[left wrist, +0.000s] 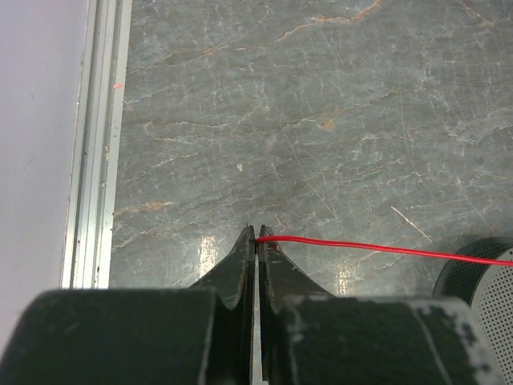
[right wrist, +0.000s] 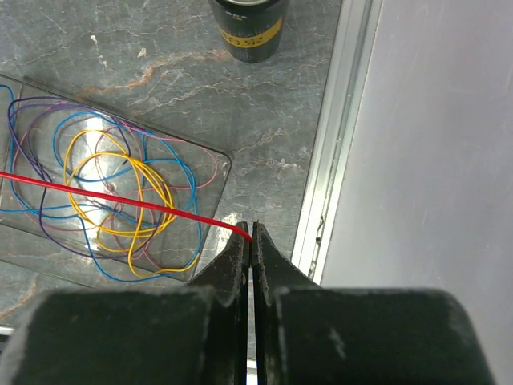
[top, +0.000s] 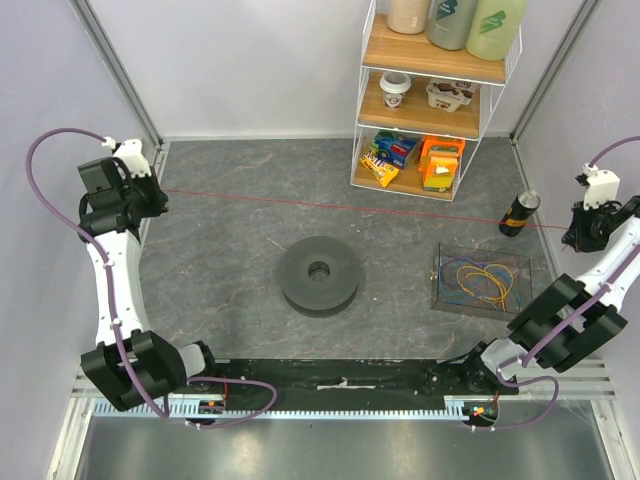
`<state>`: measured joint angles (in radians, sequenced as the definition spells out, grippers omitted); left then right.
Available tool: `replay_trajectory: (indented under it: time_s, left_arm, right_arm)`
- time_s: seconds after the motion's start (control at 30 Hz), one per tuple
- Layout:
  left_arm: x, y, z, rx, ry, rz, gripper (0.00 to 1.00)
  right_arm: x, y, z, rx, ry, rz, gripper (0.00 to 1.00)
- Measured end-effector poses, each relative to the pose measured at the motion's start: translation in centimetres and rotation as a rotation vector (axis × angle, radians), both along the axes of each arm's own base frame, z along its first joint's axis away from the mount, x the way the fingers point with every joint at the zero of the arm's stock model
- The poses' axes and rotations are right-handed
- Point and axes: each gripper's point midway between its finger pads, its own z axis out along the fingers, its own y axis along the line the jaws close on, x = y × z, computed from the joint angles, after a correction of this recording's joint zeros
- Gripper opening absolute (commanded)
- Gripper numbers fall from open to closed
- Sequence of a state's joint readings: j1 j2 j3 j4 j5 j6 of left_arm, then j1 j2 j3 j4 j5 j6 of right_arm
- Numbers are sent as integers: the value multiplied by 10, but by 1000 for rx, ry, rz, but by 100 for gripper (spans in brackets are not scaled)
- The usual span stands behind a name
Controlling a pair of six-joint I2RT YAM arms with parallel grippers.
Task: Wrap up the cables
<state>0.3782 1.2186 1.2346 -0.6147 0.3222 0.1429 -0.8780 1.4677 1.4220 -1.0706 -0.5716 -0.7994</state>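
Observation:
A thin red cable (top: 340, 207) is stretched taut across the table between my two grippers, above and behind the dark grey spool (top: 319, 275). My left gripper (top: 160, 192) is shut on its left end; the left wrist view shows the red cable (left wrist: 385, 249) leaving the closed tips (left wrist: 256, 233) to the right. My right gripper (top: 572, 230) is shut on its right end; the right wrist view shows the cable (right wrist: 120, 199) running left from the closed tips (right wrist: 250, 228). More cables, yellow, blue and purple (right wrist: 120, 196), lie coiled in a clear tray (top: 482, 283).
A wire shelf (top: 435, 95) with snacks, cups and bottles stands at the back right. A black and yellow can (top: 519, 212) stands near the right wall, also in the right wrist view (right wrist: 248, 28). Aluminium frame rails (left wrist: 96, 144) edge the table.

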Motion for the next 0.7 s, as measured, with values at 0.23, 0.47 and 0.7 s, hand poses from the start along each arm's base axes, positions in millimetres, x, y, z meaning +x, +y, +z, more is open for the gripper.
replay_trajectory:
  time_s: [0.23, 0.47, 0.7]
  left_arm:
    - [-3, 13, -1, -16, 3, 46, 2]
    - [-10, 43, -17, -94, 47, 136, 2]
    - [-12, 47, -15, -108, 35, 144, 2]
  right_arm:
    - [16, 16, 3, 10, -12, 31, 0]
    - [31, 40, 5, 55, -20, 60, 0]
    - [49, 56, 11, 41, -40, 84, 0]
